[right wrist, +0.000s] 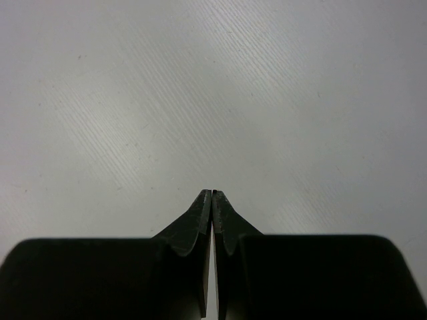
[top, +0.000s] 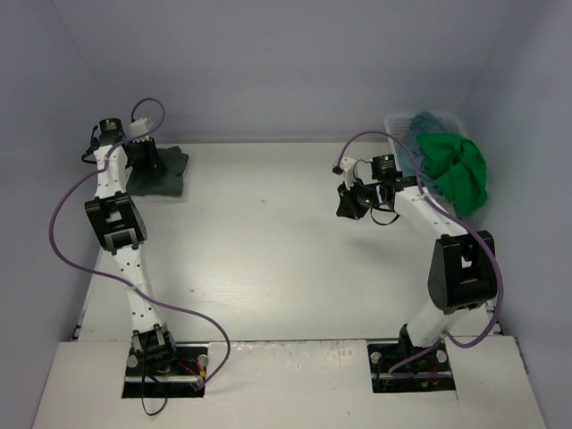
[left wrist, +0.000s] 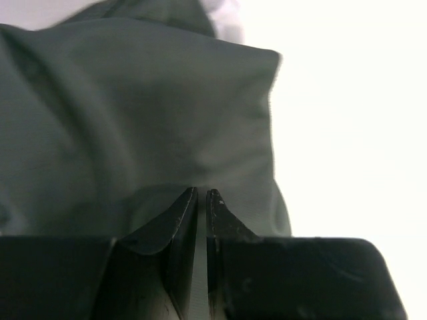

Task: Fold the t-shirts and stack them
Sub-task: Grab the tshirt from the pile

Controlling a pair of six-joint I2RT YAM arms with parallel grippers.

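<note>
A dark grey-green t-shirt (top: 168,170) lies bunched at the table's back left corner and fills the left wrist view (left wrist: 133,113). My left gripper (top: 143,161) (left wrist: 202,193) is down on it, jaws pinched on a fold of the cloth at its near edge. A bright green t-shirt (top: 458,172) hangs over the basket's front, and a teal-blue t-shirt (top: 431,121) lies in the basket behind it. My right gripper (top: 351,204) (right wrist: 211,193) is shut and holds nothing, above bare table left of the basket.
The white mesh basket (top: 394,121) stands at the back right corner against the wall. Grey walls close in the white table (top: 268,259) at the back and both sides. Purple cables loop off both arms.
</note>
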